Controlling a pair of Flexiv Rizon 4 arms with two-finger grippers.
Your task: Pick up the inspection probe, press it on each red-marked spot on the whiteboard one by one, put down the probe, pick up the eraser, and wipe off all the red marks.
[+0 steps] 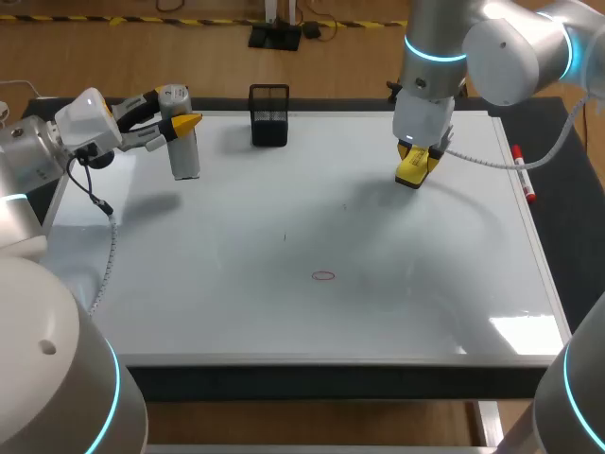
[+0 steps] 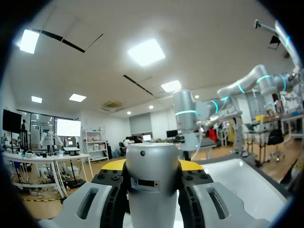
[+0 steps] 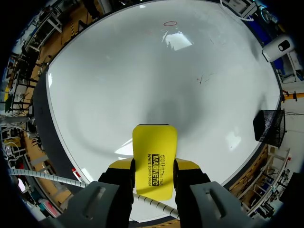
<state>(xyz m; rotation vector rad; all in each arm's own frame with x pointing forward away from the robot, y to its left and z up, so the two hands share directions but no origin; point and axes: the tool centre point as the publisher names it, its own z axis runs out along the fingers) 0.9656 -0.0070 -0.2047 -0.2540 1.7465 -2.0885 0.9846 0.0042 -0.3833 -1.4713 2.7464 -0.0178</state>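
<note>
Probe (image 1: 184, 151): one, clamped in left gripper (image 2: 152, 165).
Eraser (image 3: 154, 142): one, pinched by right gripper (image 3: 154, 164).
Marks: one red ring (image 3: 169, 23) ahead of those jaws, possibly fainter specks too.

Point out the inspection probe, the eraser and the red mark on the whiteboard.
inspection probe (image 1: 185, 156): head view, lower part of its grey cylinder body.
eraser (image 3: 154, 159): right wrist view, middle of its yellow face.
red mark (image 1: 323, 276): head view, centre of the small oval.
</note>
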